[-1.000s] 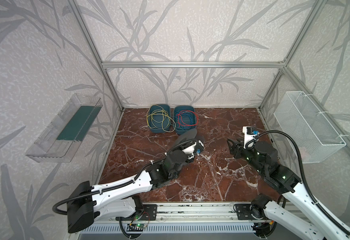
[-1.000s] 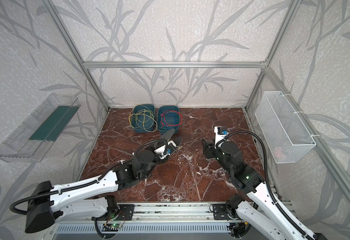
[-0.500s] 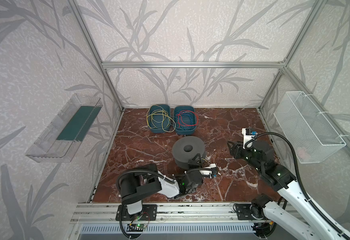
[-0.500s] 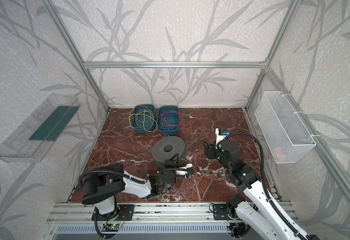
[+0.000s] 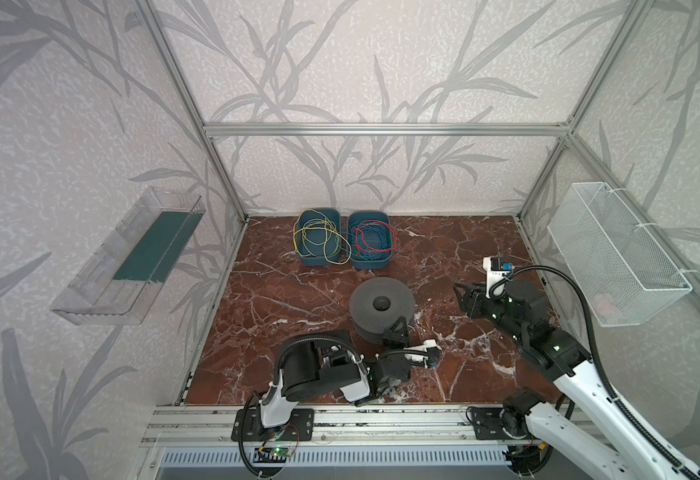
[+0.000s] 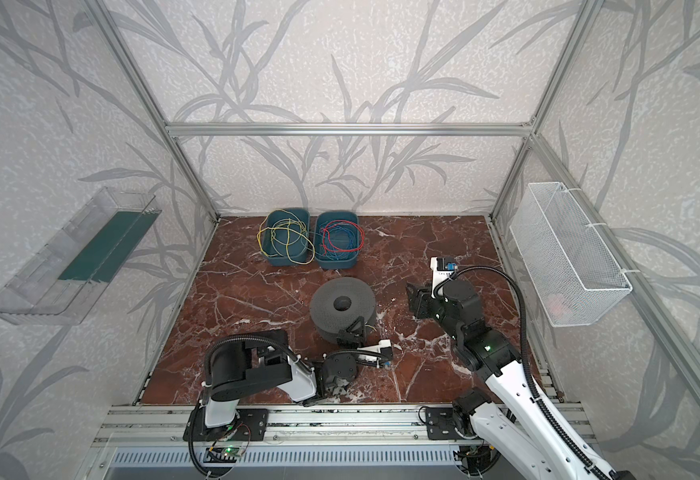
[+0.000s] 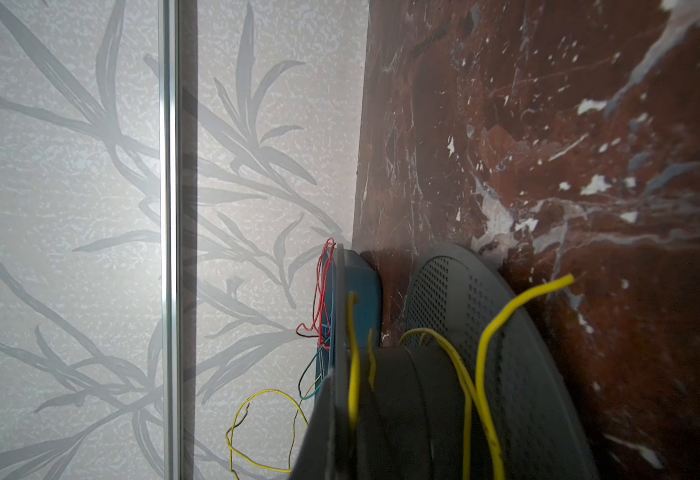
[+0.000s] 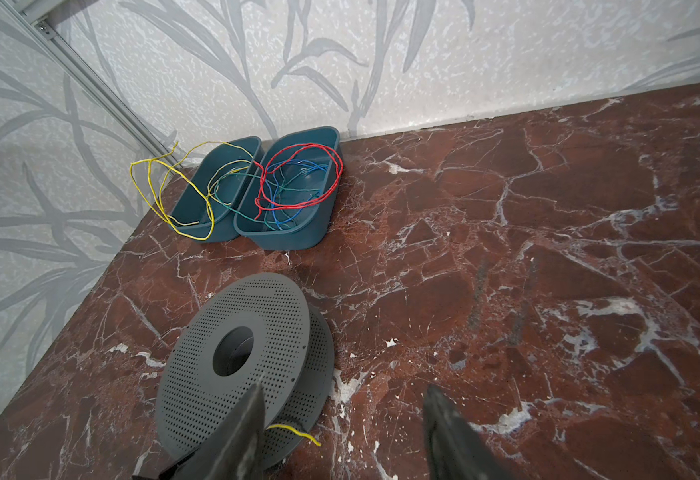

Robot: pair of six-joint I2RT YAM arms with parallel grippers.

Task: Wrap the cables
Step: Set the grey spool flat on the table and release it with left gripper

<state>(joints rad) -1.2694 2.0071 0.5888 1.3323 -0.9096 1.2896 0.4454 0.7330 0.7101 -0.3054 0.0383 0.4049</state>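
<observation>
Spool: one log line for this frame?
left gripper: shut at spool near rim | right gripper: open, empty | yellow cable: on spool core, end loose | other cables: in bins

Two high front views of the whole cell, and one close view from each wrist.

Both top views sit above the front rail and look down and forward over the whole table to the back wall. They are nearly the same picture, shifted a little sideways, and take in both arms and both side walls. The left wrist camera is low, rolled on its side and right against the spool, looking along the table past it to the bins and wall. The right wrist camera stands farther off and higher, looking down across the table. All four views share the spool, the bins and the cables.
</observation>
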